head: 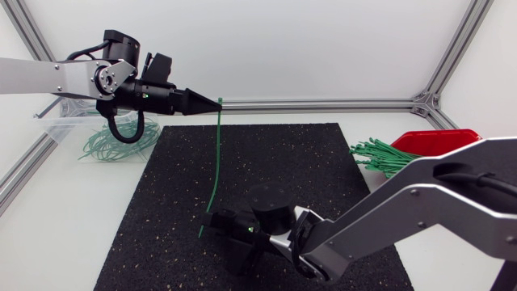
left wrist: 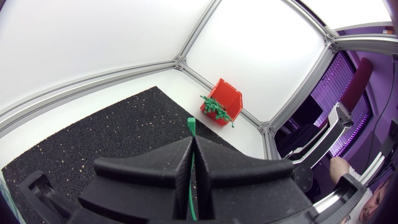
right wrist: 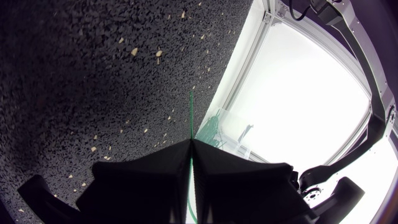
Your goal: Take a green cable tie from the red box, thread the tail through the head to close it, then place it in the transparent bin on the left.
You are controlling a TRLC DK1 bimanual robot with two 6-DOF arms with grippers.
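Observation:
One green cable tie (head: 216,162) hangs nearly upright over the black mat (head: 307,162). My left gripper (head: 212,102) is shut on its upper end; in the left wrist view the tie's head (left wrist: 191,124) pokes out just past the closed left gripper (left wrist: 193,142). My right gripper (head: 212,220) is shut on the lower part, low over the mat. The thin tail (right wrist: 191,115) sticks out ahead of the right gripper (right wrist: 191,143). The red box (head: 440,139) stands at the far right with a bundle of green ties (head: 384,156) spilling from it. The transparent bin (head: 69,125) is at the far left.
Several closed green ties (head: 109,147) lie in the transparent bin. From the left wrist the red box (left wrist: 225,99) shows in the far corner beyond the mat (left wrist: 93,143). An aluminium frame (head: 323,103) runs along the table's back edge.

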